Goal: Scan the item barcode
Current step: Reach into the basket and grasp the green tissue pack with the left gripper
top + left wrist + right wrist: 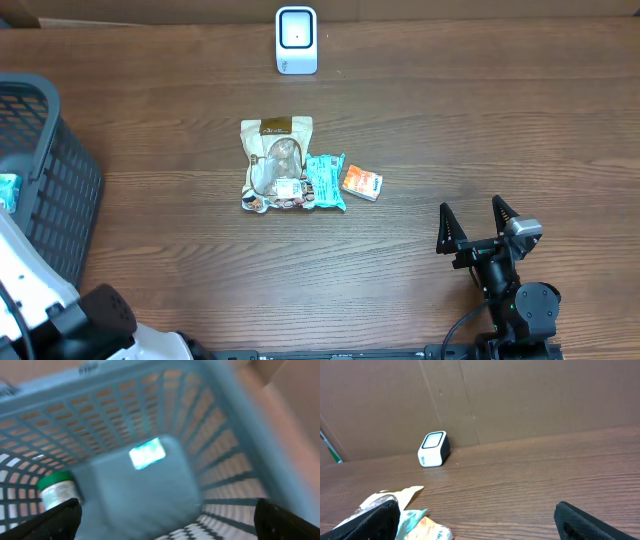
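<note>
1. Right gripper (478, 222), 4 o'clock on table (520, 110): fingers spread, empty.
2. Left gripper (167, 522) above basket (60, 190), 9 o'clock: fingers spread, empty.
3. Pouch (276, 163), teal packet (325, 181), orange box (361, 183) lie centre; scanner (296, 40) at 12 o'clock.

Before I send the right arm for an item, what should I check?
1. Right tool open and empty: ok.
2. Left tool over the basket, out of the way: ok.
3. Scanner standing, face unblocked: ok.
4. Pouch, packet and box apart for a clean pick: not ok, bunched together.
5. Barcode in view: cannot tell.
</note>
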`<state>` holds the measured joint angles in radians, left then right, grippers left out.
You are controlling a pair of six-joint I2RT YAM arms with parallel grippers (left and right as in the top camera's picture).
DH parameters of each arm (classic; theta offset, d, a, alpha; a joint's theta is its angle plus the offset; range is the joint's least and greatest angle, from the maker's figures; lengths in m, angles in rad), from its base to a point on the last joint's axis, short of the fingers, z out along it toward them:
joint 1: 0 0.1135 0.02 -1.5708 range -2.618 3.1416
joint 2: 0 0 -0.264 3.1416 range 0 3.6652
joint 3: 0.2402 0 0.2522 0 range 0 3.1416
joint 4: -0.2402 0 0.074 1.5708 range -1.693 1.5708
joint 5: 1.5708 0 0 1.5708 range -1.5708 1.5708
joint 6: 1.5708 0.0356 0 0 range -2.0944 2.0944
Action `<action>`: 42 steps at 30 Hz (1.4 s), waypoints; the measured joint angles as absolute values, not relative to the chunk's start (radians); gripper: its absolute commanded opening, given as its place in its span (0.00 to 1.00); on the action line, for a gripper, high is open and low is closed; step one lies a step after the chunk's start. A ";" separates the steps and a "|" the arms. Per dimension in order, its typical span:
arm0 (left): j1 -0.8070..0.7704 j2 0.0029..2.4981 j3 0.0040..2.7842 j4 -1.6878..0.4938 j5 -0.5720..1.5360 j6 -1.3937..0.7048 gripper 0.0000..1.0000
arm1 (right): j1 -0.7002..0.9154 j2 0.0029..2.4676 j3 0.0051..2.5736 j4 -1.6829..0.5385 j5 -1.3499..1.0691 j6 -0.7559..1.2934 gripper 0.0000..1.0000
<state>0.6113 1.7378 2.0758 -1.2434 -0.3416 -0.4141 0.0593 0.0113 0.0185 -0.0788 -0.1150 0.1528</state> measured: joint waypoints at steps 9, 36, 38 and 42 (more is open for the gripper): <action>0.745 1.813 1.780 -1.052 -0.342 -0.228 0.73 | 0.059 0.011 0.019 -0.079 -0.115 0.152 1.00; 0.751 2.174 1.721 -0.757 -0.341 0.133 0.43 | 0.059 0.011 0.019 -0.079 -0.115 0.153 1.00; 0.751 2.174 1.721 -0.747 -0.341 0.143 0.44 | 0.059 0.011 0.019 -0.079 -0.115 0.153 1.00; 0.751 2.174 1.709 -0.709 -0.341 0.160 0.46 | 0.059 0.011 0.019 -0.079 -0.115 0.153 1.00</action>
<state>0.7506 2.1742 1.7092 -0.7090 -0.3412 0.1600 0.0593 0.0113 0.0185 -0.0792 -0.1154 0.1528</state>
